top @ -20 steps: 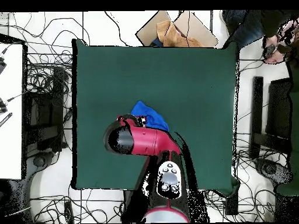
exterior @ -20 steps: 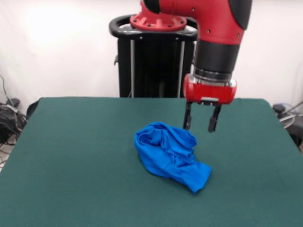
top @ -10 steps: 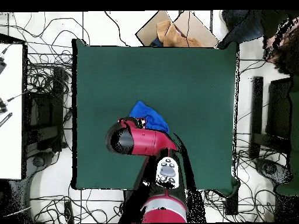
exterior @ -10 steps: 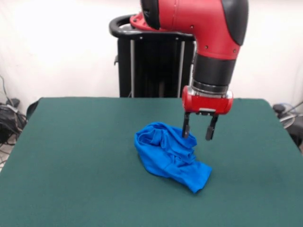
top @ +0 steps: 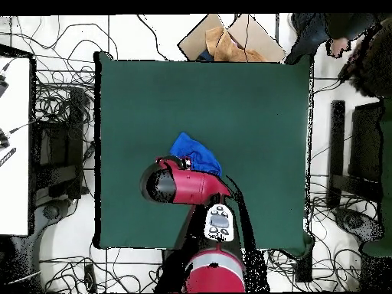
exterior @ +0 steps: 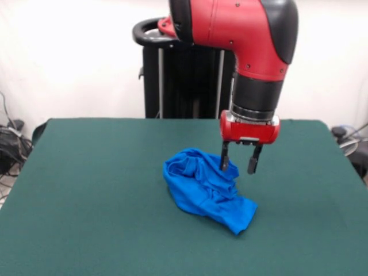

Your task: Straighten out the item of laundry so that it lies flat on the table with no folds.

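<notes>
Viewing from the front: we see the item of laundry crumpled in a blue heap at frame centre on the table.
Gripper: released, jaws apart, one finger at the heap's upper right edge.
Handling: we judge it soft, light and limp; a loose outer edge looks the best hold.
Writing: none readable; no print shows.
Viewing from overhead: the arm hides only part of the item of laundry, left of centre; the fingers are hidden.
</notes>
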Available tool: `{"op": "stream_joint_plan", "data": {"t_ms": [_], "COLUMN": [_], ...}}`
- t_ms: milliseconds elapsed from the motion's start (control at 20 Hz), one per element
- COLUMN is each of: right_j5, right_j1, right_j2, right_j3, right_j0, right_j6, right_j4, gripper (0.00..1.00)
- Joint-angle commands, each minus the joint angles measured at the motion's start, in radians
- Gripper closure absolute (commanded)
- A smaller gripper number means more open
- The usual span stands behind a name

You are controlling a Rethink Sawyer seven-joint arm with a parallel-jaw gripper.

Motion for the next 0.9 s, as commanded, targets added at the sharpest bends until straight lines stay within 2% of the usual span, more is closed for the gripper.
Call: {"op": "stream_joint_plan", "data": {"t_ms": [50, 400, 650, 900], "right_j5": [-0.055, -0.052, 0.041, 0.051], "right_j1": [0.032, 0.029, 0.007, 0.014], "right_j2": [0.03, 0.03, 0.03, 0.025], "right_j3": [-0.038, -0.03, -0.051, -0.065], "right_j0": [-0.009, -0.01, -0.028, -0.027], "right_j6": [0.218, 0.218, 0.154, 0.148], "right_j4": [0.046, 0.048, 0.021, 0.019], "gripper": [0.0, 0.0, 0.0, 0.0]}}
